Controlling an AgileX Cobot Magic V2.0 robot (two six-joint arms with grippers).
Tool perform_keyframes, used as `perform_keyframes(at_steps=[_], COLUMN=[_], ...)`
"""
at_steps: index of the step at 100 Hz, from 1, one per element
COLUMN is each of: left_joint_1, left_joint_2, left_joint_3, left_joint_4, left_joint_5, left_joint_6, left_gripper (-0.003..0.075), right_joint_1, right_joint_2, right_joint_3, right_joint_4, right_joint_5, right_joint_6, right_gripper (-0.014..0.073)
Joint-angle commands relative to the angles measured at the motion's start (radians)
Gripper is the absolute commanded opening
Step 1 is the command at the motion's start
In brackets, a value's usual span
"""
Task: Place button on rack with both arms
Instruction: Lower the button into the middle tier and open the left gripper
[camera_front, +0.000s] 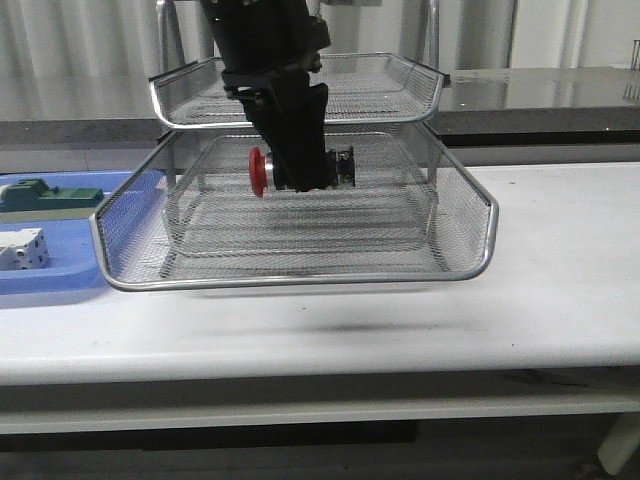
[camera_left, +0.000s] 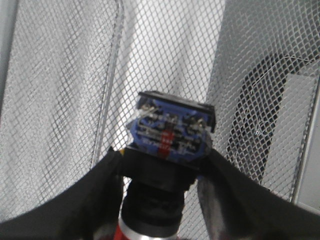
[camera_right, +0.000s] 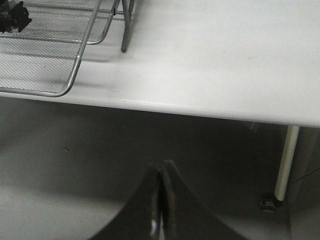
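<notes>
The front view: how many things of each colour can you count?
Red and black button: 1
Silver wire rack: 1
Blue tray: 1
Green block: 1
White block: 1
Black left gripper: 1
Total: 6

At nine o'clock on my white tabletop (camera_front: 560, 270) I see a blue tray (camera_front: 60, 275) holding a green block (camera_front: 40, 193) and a white block (camera_front: 22, 247).

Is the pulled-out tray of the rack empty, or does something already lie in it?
Empty: its mesh floor is bare. The button hangs above it, being let go by the left gripper.
</notes>
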Motion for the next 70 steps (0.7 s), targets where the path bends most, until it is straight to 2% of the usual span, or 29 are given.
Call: perform_keyframes(at_steps=[1, 33, 70], left_joint_1=[-0.006, -0.006, 0.003], left_joint_2=[-0.055, -0.055, -0.145], left_joint_3=[-0.024, -0.024, -0.03], left_joint_4=[-0.022, -0.022, -0.017], left_joint_5=[0.025, 0.025, 0.025], left_joint_6=[-0.011, -0.014, -0.153], left_gripper=[0.0404, 0.0412, 0.0408], right_joint_1=[-0.004, -0.004, -0.004], right_joint_2=[0.01, 0.01, 0.01], right_joint_3=[-0.032, -0.032, -0.032], right_joint_4=[-0.011, -0.011, -0.011], right_joint_5=[-0.056, -0.056, -0.056], right_joint_6=[-0.001, -0.001, -0.001], right_gripper=[-0.0069, -0.0069, -0.0069])
